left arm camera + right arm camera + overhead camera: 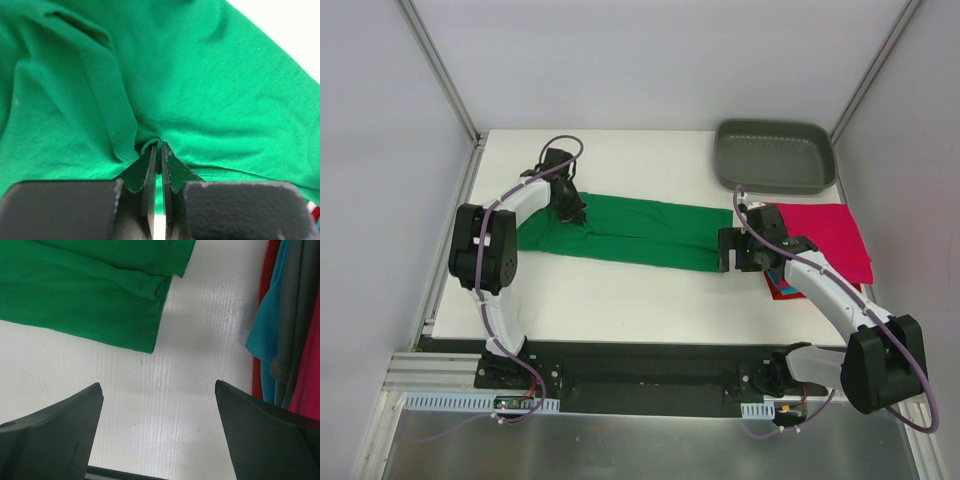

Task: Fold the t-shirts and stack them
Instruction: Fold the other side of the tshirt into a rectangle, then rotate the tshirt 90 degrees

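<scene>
Pinched tight in the left gripper: a bunched fold of the green shirt, cloth puckered up into the closed jaws, presumably to lift that end for a fold. Rest of the shirt laid out flat as a long band reaching toward the right gripper. Spread wide and empty over bare table, shirt's corner just ahead of its fingers and to their left; probably poised to take that end. Close on its other side, the pink shirt topping the folded pile, likely the landing spot
</scene>
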Robot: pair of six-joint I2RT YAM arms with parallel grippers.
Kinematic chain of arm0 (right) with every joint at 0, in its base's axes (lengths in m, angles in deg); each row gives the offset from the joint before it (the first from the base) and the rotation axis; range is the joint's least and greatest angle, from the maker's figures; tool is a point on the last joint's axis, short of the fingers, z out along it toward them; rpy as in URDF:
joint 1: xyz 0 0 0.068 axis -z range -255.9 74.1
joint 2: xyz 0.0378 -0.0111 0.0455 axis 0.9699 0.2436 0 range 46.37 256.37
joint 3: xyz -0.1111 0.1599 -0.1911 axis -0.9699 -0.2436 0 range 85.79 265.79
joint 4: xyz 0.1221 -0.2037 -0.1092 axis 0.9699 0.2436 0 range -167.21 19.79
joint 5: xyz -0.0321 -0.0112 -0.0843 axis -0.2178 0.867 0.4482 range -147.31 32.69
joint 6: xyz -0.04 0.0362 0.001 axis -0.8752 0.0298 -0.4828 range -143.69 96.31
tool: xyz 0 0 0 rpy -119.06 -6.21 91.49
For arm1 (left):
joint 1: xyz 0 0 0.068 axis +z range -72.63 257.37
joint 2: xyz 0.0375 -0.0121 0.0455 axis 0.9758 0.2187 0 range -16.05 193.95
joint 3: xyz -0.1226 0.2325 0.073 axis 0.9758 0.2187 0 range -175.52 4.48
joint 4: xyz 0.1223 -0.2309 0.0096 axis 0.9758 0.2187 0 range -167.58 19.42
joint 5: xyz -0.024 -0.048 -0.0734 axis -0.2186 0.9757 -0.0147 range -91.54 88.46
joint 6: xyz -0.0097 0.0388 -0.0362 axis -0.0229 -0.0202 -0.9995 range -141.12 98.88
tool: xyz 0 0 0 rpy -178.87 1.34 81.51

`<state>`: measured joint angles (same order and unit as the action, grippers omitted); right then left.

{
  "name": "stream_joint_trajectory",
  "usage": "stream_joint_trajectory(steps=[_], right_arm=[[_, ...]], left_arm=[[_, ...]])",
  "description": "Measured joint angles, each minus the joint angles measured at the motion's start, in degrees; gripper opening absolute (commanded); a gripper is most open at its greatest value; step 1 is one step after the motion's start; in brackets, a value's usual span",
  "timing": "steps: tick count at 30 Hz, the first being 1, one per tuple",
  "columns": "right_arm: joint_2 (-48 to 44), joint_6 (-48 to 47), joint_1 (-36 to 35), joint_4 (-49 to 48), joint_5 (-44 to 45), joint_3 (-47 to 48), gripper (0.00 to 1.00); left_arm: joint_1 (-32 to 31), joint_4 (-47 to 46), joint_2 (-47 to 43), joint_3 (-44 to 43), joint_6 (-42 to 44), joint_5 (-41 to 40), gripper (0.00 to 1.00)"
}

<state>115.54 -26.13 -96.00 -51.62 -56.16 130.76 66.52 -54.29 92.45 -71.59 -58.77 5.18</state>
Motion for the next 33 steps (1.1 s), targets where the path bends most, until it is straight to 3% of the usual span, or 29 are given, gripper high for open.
stream_joint_trajectory(steps=[12,13,15,17,21,23,25,33], right_arm=[[0.7,0.0,0.0,0.5,0.8,0.0,0.96],[0.7,0.0,0.0,0.5,0.9,0.0,0.96],[0.8,0.0,0.0,0.7,1.0,0.0,0.96],[0.8,0.0,0.0,0.7,1.1,0.0,0.96],[0.8,0.0,0.0,0.8,1.2,0.0,0.96],[0.8,0.0,0.0,0.8,1.2,0.0,0.96],[0.7,0.0,0.0,0.8,1.2,0.0,0.96],[-1.6,0.0,0.0,-1.8,-3.7,0.2,0.96]], left_arm=[[-3.5,0.1,4.7,-7.0,2.5,-1.9,0.05],[-3.7,0.1,5.2,-7.4,2.5,-2.4,0.10],[-3.8,0.1,6.6,-8.4,2.7,-3.0,0.44],[-3.9,0.2,7.5,-9.2,3.5,-3.4,0.66],[-4.6,0.4,7.7,-9.5,4.3,-3.9,0.79],[-4.9,0.5,7.7,-9.6,4.6,-3.9,0.92],[-5.0,0.7,7.5,-9.6,5.7,-3.7,0.99],[-5.3,-3.1,-2.4,-3.6,10.8,6.4,0.99]])
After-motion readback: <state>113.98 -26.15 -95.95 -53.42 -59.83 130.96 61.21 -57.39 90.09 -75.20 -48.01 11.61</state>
